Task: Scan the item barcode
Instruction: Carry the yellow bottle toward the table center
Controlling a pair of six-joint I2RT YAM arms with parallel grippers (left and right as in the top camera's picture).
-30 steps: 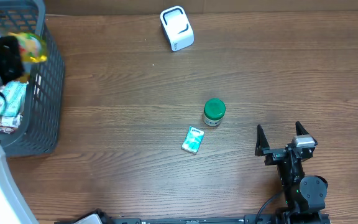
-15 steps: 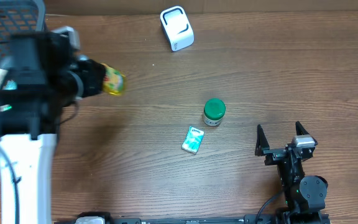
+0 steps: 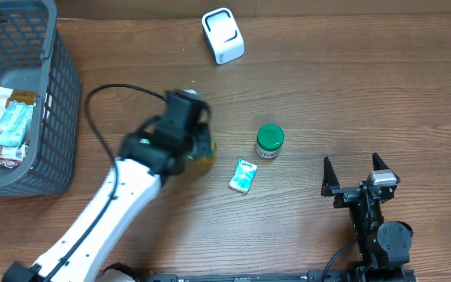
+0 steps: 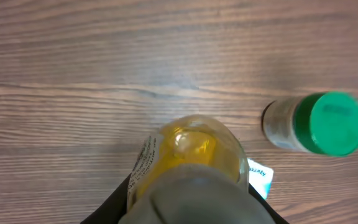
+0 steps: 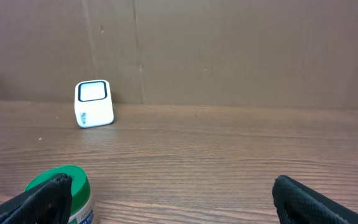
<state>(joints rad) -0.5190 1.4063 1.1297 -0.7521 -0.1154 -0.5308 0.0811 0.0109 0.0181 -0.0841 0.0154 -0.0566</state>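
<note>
Bottle [image 4: 188,149] is translucent yellow with a white printed label.

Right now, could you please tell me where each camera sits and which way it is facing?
Overhead: fixed above the table, looking straight down; the left arm and the open right gripper show.
Left wrist: on the left gripper, looking down at the yellow bottle it holds; two black fingers show.
Right wrist: low near the table, facing level towards the white scanner; both its fingers show at the bottom corners.
Shared: the green-lidded jar appears in all three.
</note>
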